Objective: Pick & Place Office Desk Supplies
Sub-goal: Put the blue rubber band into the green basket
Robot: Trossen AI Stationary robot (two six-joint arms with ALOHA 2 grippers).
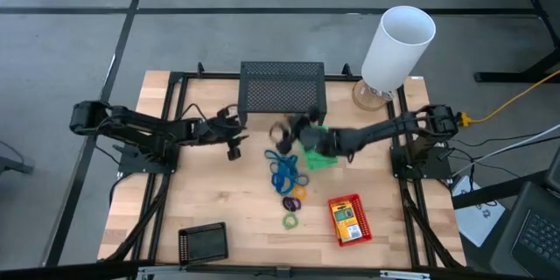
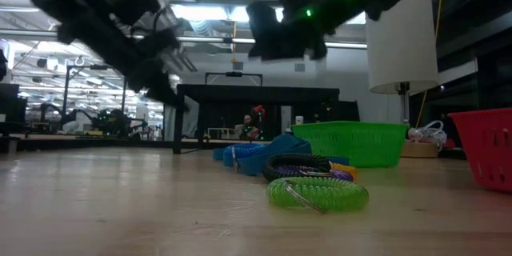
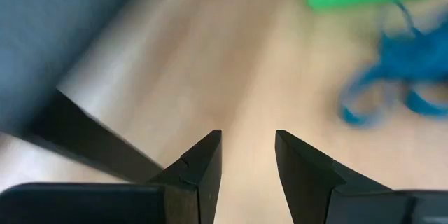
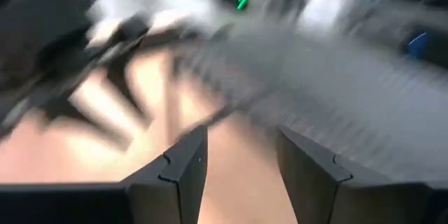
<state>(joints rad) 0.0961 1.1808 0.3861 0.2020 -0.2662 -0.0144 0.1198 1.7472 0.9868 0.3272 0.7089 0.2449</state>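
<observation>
Office desk supplies lie between 2 raised arms: the left gripper (image 1: 234,137) hovers with fingers parted and empty, blue band loops (image 1: 283,171) just beyond its tips. The right gripper (image 1: 284,133), also parted and empty, hangs above the green basket (image 1: 317,157). Right of it sits the red basket (image 1: 348,219).

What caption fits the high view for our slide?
Both open hands, left and right, hover empty over the table by blue bands, rings and green basket.
</observation>
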